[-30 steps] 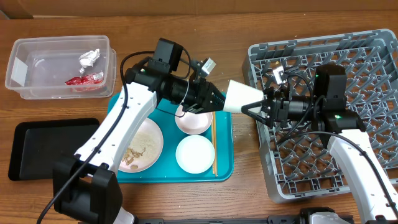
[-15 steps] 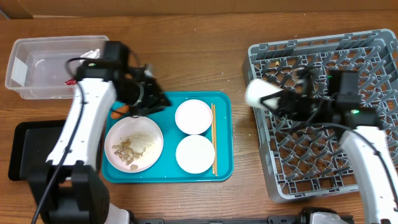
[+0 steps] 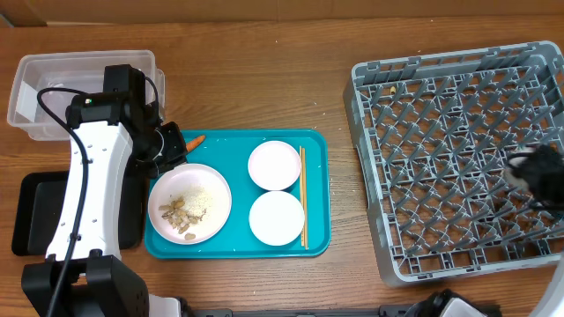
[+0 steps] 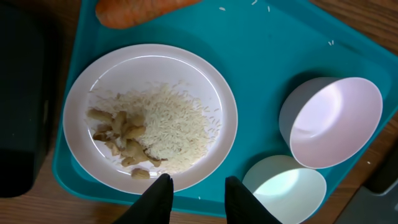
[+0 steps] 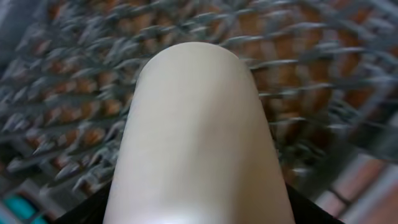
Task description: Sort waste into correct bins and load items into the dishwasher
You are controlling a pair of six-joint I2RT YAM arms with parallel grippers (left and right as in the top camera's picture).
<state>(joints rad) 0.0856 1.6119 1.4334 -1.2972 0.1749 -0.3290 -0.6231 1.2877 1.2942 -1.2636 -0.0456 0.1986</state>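
The right hand (image 3: 534, 173) is gripping a white cup (image 5: 199, 124) over the grey rack (image 3: 423, 150), wanting it seated squarely between pegs, the left hand (image 4: 200, 193) hovering parted, empty

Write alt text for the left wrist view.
A white plate of loose rice and beige scraps sits on a teal tray, two white bowls to its right and a carrot above. The left gripper hovers empty at the bottom edge, jaws apart.
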